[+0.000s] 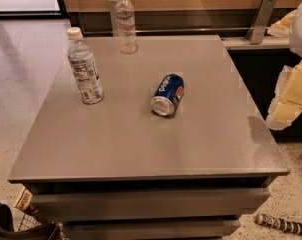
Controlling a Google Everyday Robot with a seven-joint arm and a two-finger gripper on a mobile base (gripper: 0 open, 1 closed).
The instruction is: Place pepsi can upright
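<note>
We look down at the table from above (one camera, quite near); the gripper shows at the right edge.

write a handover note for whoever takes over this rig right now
Gripper: at the right edge of view, beyond the table's right side, not touching the pepsi can.
Pepsi can: lying on its side near the table's middle, one silver end toward the camera.
Two water bottles stand upright at left and back, apart from the can.
Done: nothing. Left: reach in, grasp the can, stand it upright.
</note>
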